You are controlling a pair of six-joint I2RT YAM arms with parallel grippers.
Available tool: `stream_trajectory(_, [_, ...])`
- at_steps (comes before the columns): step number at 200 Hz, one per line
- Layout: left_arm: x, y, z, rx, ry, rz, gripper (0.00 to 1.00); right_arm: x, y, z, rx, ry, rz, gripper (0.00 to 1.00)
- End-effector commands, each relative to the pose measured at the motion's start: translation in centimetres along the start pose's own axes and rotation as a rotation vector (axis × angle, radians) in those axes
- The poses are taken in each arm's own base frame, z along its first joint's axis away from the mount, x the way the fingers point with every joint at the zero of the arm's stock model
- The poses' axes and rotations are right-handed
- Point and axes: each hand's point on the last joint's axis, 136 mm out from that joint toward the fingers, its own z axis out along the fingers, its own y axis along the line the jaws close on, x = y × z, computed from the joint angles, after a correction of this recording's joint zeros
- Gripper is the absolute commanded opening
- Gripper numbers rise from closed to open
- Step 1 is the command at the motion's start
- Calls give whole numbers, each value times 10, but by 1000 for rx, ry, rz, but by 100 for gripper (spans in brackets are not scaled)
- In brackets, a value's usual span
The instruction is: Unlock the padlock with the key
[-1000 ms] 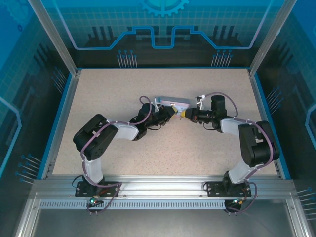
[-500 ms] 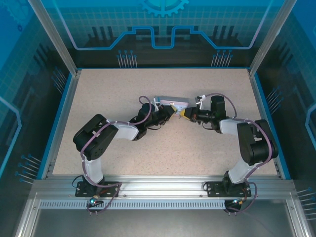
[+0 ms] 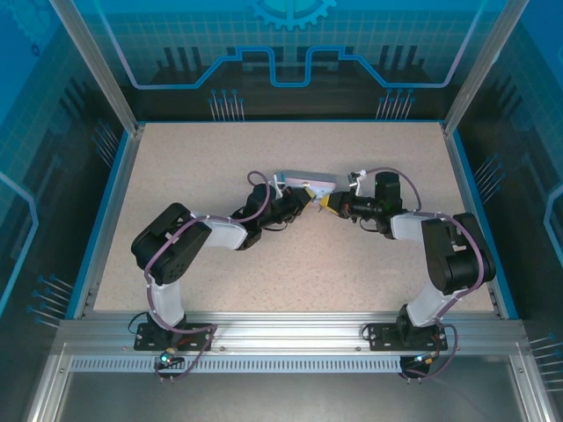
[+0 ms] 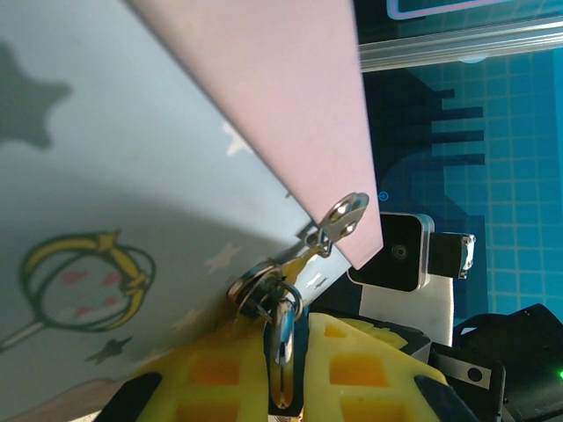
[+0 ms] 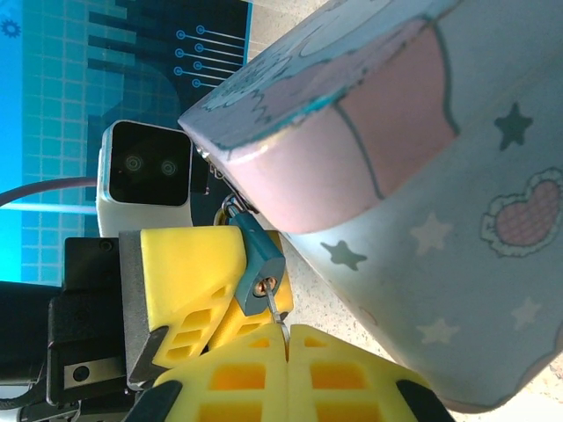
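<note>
Since the tin (image 5: 422, 176) is closed, we can't see inside; left end effector (image 4: 286, 369) pinches the padlock (image 5: 258, 272), right end effector (image 5: 286, 352) pinches the key (image 5: 276, 308).

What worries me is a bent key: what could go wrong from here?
1. The key is a thin shaft pinched at the very tips of the right gripper, at the keyhole of the padlock; an off-axis turn could bend it or let it slip.
2. The left gripper clamps the padlock, which hangs from the tin; twisting might drag the tin.
</note>
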Motion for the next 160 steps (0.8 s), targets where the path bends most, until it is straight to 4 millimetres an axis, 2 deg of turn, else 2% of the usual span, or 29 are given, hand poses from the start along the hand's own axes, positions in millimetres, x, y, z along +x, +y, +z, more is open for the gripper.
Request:
stream_trajectory(1, [42, -43, 5, 130, 177, 25, 0, 4, 28, 15, -43, 23, -156, 0])
stream_trajectory(60, [45, -45, 3, 124, 195, 25, 0, 2, 37, 23, -79, 1, -254, 0])
stream_trajectory(112, [47, -47, -3, 129, 203, 31, 0, -7, 33, 26, -62, -13, -287, 0])
stream_trajectory(160, [51, -45, -6, 118, 228, 49, 0, -19, 32, 16, -62, -41, -296, 0])
